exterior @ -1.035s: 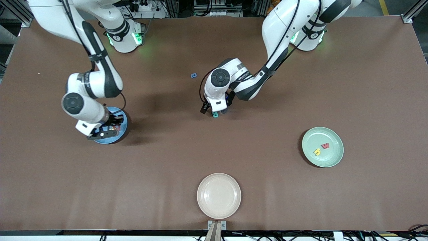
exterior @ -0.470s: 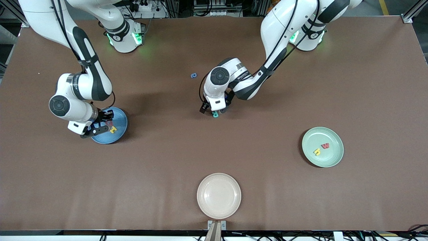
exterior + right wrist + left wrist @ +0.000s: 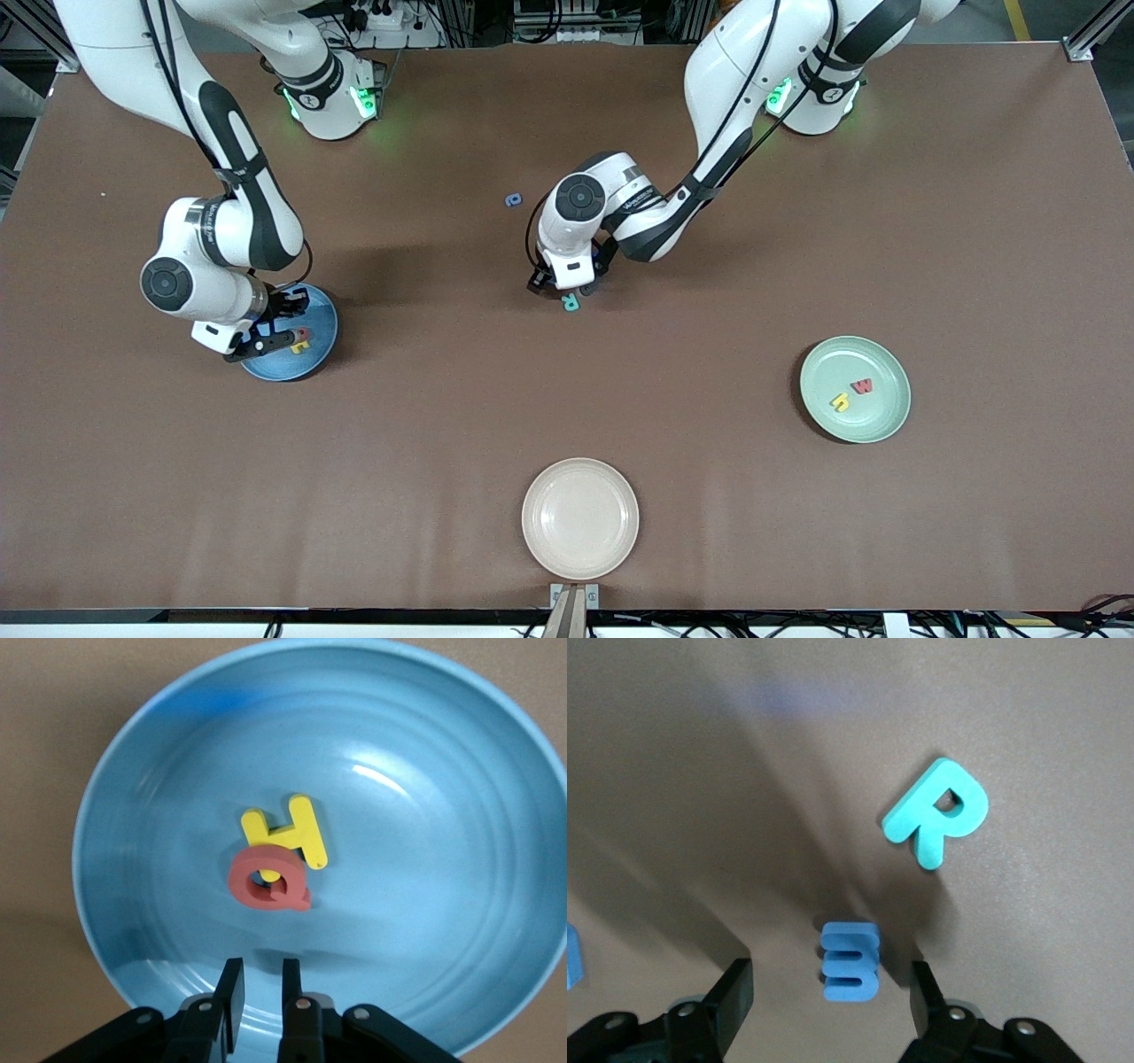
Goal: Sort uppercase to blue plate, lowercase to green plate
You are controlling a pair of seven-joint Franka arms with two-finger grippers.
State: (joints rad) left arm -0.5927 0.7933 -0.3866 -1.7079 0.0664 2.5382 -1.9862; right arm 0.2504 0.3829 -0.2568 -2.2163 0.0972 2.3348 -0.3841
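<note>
jaws of the left gripper stood apart astride the blue e-shaped letter, not touching it, the teal r on the table just beside. the right gripper hung over the blue plate, jaws nearly together, empty, with the yellow h and red q touching in that plate. the green plate held a red w-shaped letter.

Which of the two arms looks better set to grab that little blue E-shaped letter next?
The left. Its gripper hangs right over the blue E, open fingers on either side of it, with the teal R close by. The right gripper is nearly shut over the blue plate, holding nothing.
</note>
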